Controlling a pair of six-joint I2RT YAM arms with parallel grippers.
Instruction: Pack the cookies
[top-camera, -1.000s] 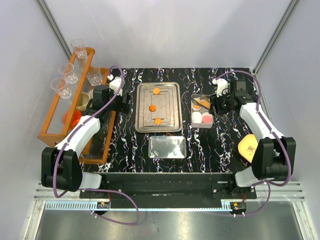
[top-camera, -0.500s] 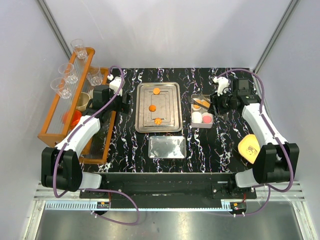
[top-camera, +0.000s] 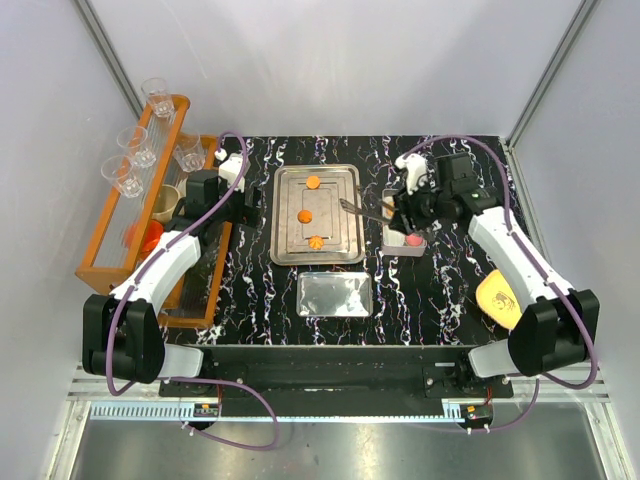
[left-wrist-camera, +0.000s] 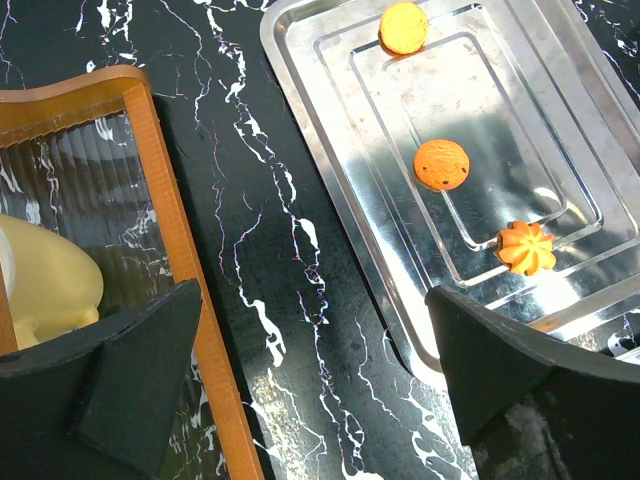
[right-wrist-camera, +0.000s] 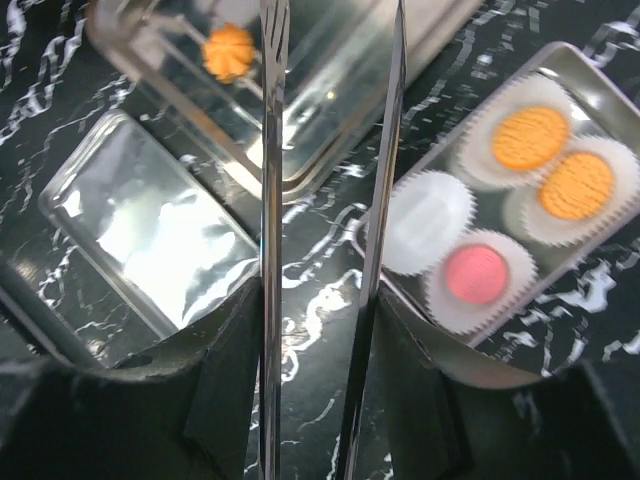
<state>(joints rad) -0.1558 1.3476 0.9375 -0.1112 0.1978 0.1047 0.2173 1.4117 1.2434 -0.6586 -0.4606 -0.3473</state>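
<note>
My right tool (right-wrist-camera: 312, 320) clenches tweezers (right-wrist-camera: 270, 200), prongs apart and empty, between the mid-tabletop tray (left-wrist-camera: 400, 100) and the box (right-wrist-camera: 600, 85) nearer the right edge. Three cookies (left-wrist-camera: 441, 164) lie on the tray. Next, I judge, comes pinching the flower cookie (right-wrist-camera: 229, 52) for the empty paper cup (right-wrist-camera: 420, 218). My left tool (left-wrist-camera: 315, 370) hangs released.

White arms (top-camera: 165, 262) — black joints, purple cables (top-camera: 470, 139)
</note>
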